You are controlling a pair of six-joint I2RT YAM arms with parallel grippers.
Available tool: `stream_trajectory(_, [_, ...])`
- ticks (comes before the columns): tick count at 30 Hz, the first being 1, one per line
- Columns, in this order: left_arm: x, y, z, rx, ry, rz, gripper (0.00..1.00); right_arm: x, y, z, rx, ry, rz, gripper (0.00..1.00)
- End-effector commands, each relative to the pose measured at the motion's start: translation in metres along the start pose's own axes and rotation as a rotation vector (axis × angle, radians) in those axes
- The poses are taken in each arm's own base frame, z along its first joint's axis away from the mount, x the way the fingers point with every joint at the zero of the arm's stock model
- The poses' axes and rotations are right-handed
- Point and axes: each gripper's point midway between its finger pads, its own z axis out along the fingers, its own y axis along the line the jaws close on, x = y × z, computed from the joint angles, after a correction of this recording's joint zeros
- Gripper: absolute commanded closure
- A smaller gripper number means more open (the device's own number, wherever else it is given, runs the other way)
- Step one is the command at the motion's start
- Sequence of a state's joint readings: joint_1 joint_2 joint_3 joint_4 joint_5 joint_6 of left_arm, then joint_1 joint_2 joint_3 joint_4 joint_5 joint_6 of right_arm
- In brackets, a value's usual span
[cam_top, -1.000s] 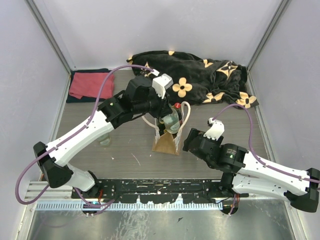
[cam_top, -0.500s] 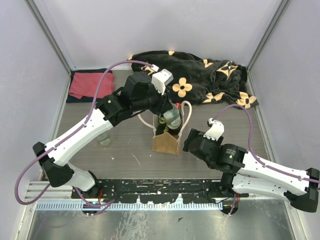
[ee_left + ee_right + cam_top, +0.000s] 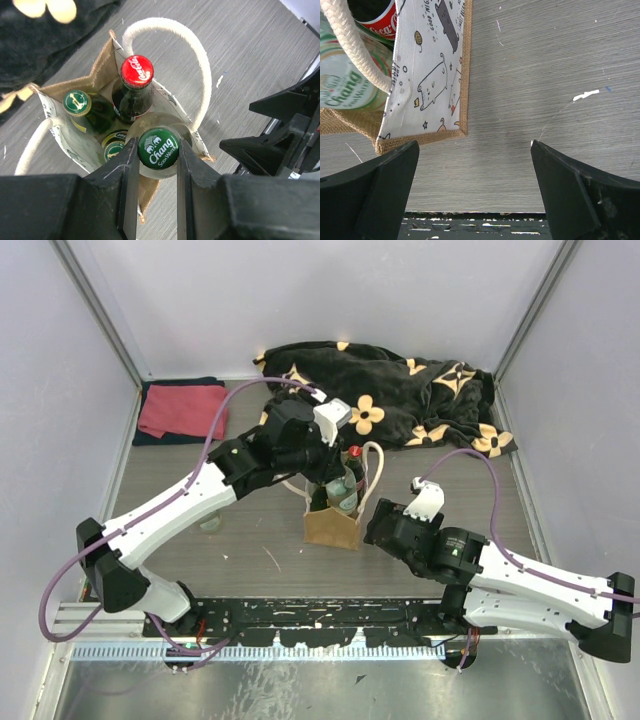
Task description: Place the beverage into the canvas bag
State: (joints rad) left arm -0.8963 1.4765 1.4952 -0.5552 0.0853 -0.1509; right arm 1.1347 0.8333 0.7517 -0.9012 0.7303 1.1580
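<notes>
The beverage is a clear Chang soda water bottle with a green cap (image 3: 158, 148). My left gripper (image 3: 157, 146) is shut on its neck, just below the cap. The bottle's body sits inside the mouth of the canvas bag (image 3: 54, 116), at the near right corner. From above, the left gripper (image 3: 338, 472) hangs over the upright tan bag (image 3: 330, 527). A red-capped Coca-Cola bottle (image 3: 136, 70) and a green bottle with a green-gold cap (image 3: 76, 102) stand in the bag too. My right gripper (image 3: 475, 150) is open over bare table, just right of the bag's printed side (image 3: 432, 75).
A black flower-patterned blanket (image 3: 400, 400) lies at the back right. A red cloth (image 3: 182, 410) lies at the back left. A clear glass object (image 3: 210, 521) stands by the left forearm. A white rope handle (image 3: 195, 65) arches over the bag's right side.
My left gripper has lowered the Chang bottle deeper into the bag. The right arm has barely moved.
</notes>
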Motion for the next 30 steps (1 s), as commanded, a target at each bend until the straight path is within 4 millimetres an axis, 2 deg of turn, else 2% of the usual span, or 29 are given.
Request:
stream_trajectory(1, [-0.040, -0.009, 0.002, 0.030, -0.169, 0.004, 1.00, -0.007, 0.009, 0.001, -0.016, -0.026, 0.038, 0.00])
stream_trajectory(15, [0.014, -0.016, 0.041, 0.005, -0.085, 0.056, 1.00, -0.007, 0.013, 0.002, -0.016, -0.020, 0.032, 0.00])
stream_trajectory(30, [0.034, -0.015, 0.071, -0.059, -0.064, 0.211, 1.00, -0.004, 0.011, 0.006, -0.010, -0.013, 0.021, 0.00])
